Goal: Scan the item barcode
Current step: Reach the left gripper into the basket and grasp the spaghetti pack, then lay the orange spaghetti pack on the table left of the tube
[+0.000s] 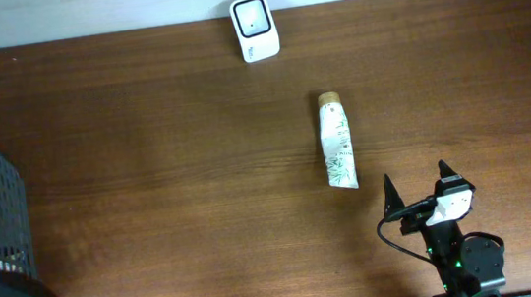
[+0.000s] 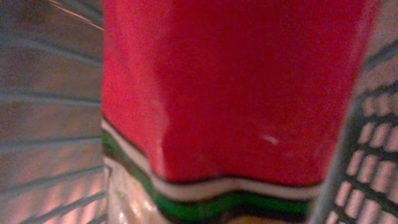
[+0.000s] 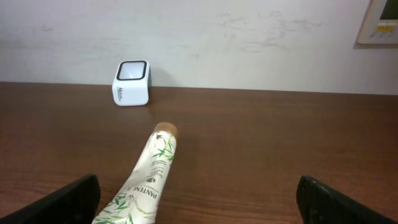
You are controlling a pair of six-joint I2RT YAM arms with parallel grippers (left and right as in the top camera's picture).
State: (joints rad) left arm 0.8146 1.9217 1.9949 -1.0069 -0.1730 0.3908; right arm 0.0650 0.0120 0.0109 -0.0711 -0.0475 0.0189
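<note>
Right tool point(image 1: 415, 174) was released, jaws spread fully wide, holding nothing and touching nothing. It hung well above the surface point(image 1: 150, 180), close to the near edge. Tube point(image 1: 337, 144) lay flat just ahead of this tool, off to its left side, cap end pointing away, not touching the tool. Scanner point(image 1: 255, 28) stood farther ahead and left of the tool, at the far edge by the wall point(image 3: 199, 37), well apart from the tube. Open surface ran straight ahead of the tool and to its right, out to the far edge.

Left tool: fingers out of shot, so its state could not be told. Its camera was filled by a blurred red packet point(image 2: 236, 87), very close, possibly in its grip. Basket point(image 2: 367, 143) mesh walls sat close on both sides of the packet, leaving tight room there.
</note>
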